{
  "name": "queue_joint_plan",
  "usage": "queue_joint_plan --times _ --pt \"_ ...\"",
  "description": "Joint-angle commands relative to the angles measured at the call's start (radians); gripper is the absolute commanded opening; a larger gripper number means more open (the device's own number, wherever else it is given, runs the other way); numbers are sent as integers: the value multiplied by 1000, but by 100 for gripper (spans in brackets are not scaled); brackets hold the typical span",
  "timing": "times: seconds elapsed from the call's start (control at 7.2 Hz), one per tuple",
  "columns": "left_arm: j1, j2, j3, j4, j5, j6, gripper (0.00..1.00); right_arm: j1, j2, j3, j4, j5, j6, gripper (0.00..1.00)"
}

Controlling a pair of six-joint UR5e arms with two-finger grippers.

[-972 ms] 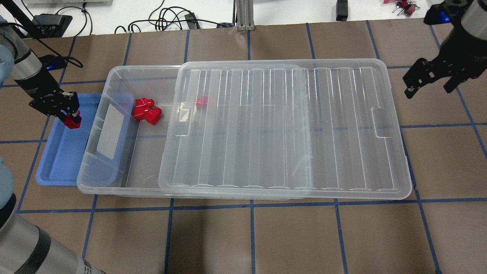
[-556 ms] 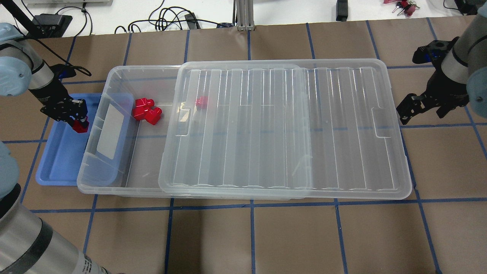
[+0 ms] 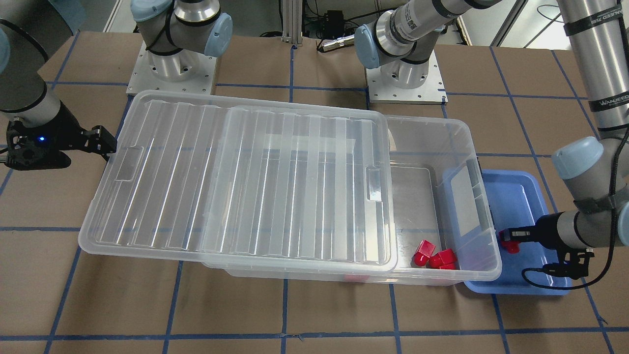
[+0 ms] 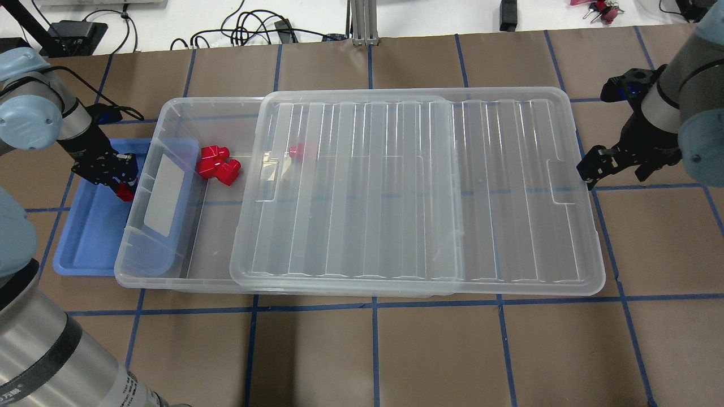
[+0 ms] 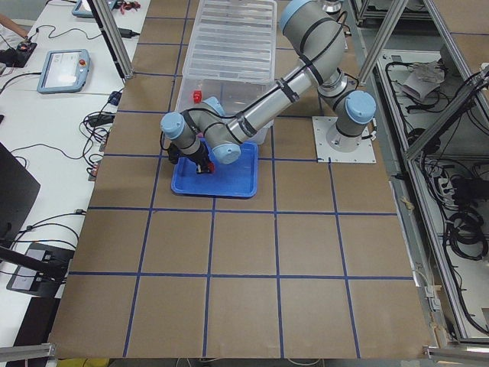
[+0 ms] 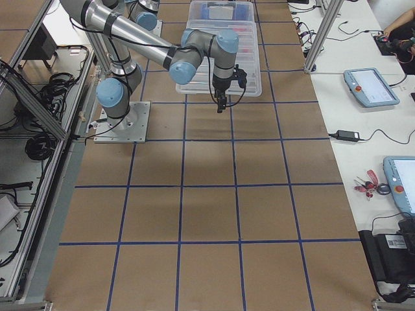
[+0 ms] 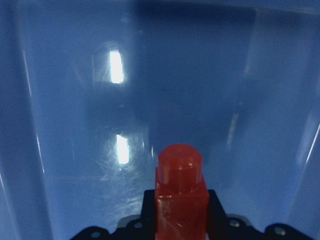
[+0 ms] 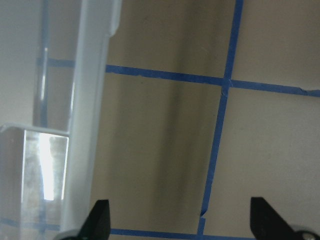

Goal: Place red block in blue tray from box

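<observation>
My left gripper (image 4: 121, 186) is shut on a red block (image 4: 125, 193) and holds it low over the blue tray (image 4: 85, 243), close to the box wall. The left wrist view shows the block (image 7: 180, 200) upright between the fingers above the tray floor (image 7: 200, 75). The clear box (image 4: 169, 104) holds two red blocks (image 4: 218, 164) in its open left end and a third (image 4: 298, 150) under the ribbed lid (image 4: 418, 186). My right gripper (image 4: 613, 169) is open and empty at the lid's right edge (image 8: 92, 100), with one finger against it.
The lid lies shifted right on the box and overhangs its right end. The tray sits tight against the box's left end, partly under its rim. Cables and a metal post (image 4: 362, 22) lie beyond the far table edge. Brown paper with blue tape lines covers the table.
My left gripper has carried the red block lower and toward the box wall over the tray. My right gripper has come down to the lid's right edge, and the lid has slid a little left.
</observation>
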Motion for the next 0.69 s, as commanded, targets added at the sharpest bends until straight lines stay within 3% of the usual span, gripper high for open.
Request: queue_joint_plan --times 0.0,0.42,0.56 --pt "1 -3 -5 1 -1 -2 99 50 12 1 -19 22 54 100" --pt "-4 45 27 -17 16 -2 100 193 18 1 -65 22 140 100" --pt "-16 82 45 -17 89 1 100 235 23 1 -75 23 179 100"
